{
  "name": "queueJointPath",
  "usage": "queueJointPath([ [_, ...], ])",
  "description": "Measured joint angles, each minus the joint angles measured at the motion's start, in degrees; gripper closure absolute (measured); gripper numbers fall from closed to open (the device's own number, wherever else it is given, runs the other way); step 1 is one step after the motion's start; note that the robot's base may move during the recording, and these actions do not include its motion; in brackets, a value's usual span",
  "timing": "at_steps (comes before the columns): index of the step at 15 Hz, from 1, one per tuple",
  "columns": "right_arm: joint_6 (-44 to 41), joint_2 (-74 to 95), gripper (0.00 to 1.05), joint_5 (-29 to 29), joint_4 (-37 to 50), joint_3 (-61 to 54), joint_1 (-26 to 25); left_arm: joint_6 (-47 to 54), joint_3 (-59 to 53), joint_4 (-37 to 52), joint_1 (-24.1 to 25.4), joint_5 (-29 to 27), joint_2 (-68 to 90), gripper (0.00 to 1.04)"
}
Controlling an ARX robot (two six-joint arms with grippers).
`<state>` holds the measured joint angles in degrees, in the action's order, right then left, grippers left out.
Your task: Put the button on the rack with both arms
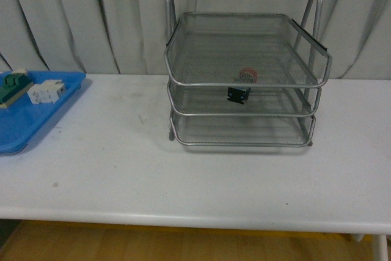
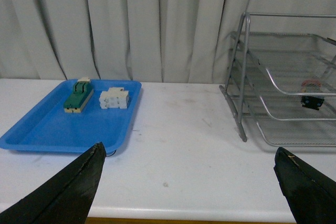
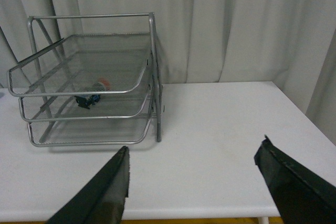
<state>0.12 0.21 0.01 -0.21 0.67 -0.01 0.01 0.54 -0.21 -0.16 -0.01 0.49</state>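
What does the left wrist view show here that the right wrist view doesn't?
Only the left wrist view shows the blue tray with the green block and white block on it. Only the right wrist view shows the bare table on the rack's far side. Both show the rack with the button inside on a tier, and open fingers holding nothing.

Rack [image 1: 244,77]: silver wire mesh. Button [image 1: 243,85]: red cap on black body. Tray [image 1: 24,123]: blue, carrying one green block [image 1: 13,87] and one white block [image 1: 47,91]; table [image 1: 183,175] white.
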Motion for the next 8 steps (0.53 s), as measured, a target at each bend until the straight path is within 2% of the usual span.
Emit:
queueJointPath([
  [2, 0.0, 0.0, 0.09, 0.0, 0.0, 0.0, 0.0, 0.0, 0.0, 0.0, 0.0, 0.0, 0.0, 0.07],
  [3, 0.0, 0.0, 0.05, 0.0, 0.0, 0.0, 0.0, 0.0, 0.0, 0.0, 0.0, 0.0, 0.0, 0.07],
  [4, 0.0, 0.0, 0.07, 0.0, 0.0, 0.0, 0.0, 0.0, 0.0, 0.0, 0.0, 0.0, 0.0, 0.07],
  [8, 0.0, 0.0, 0.06, 0.0, 0.0, 0.0, 0.0, 0.0, 0.0, 0.0, 0.0, 0.0, 0.0, 0.07],
])
